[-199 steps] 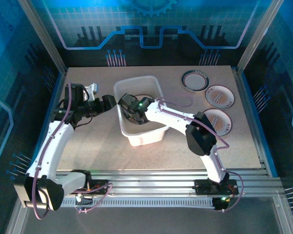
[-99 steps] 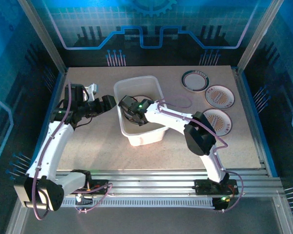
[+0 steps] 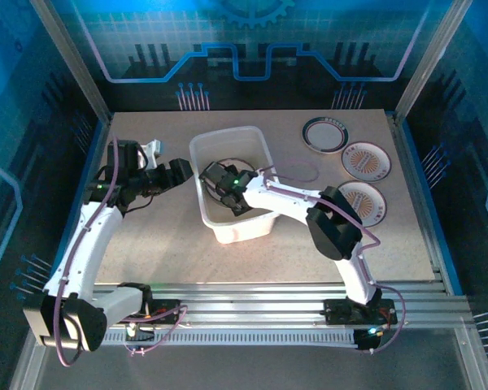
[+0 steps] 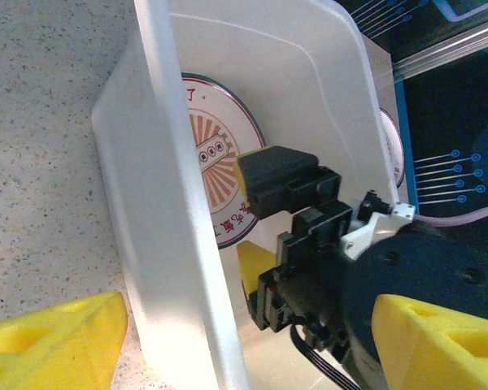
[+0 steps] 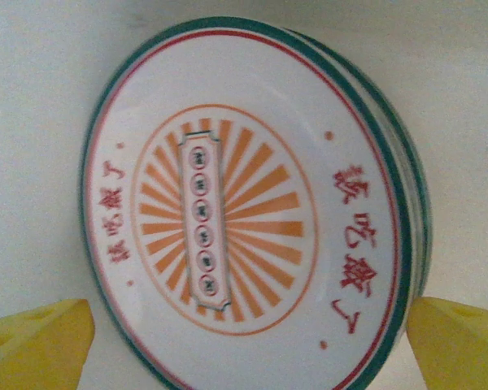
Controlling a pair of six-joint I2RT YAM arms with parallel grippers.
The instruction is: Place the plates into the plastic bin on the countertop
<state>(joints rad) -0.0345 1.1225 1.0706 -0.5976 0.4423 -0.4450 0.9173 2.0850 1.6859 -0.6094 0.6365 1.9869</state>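
The white plastic bin (image 3: 255,140) stands mid-countertop (image 3: 163,244). Inside it lies a stack of plates; the top plate (image 5: 252,211) has orange rays and a green rim. My right gripper (image 3: 220,180) is down in the bin, open, its yellow fingertips (image 5: 37,341) on either side of that plate's near edge (image 5: 252,357) and not pinching it. The left gripper (image 3: 181,171) is open and hangs above the bin's left wall (image 4: 163,227). From the left wrist, the plate (image 4: 215,154) lies beyond the right gripper's yellow finger (image 4: 256,268).
Three more plates lie on the countertop at the back right: a green-rimmed one (image 3: 325,134) and two orange-rayed ones (image 3: 366,161) (image 3: 363,201). Metal rails and blue edges frame the top. The right arm's elbow (image 3: 333,223) hangs between the bin and those plates.
The right gripper's jaws have opened wide inside the bin, letting go of the orange-rayed plate, which now lies on the stack. The left arm has not moved.
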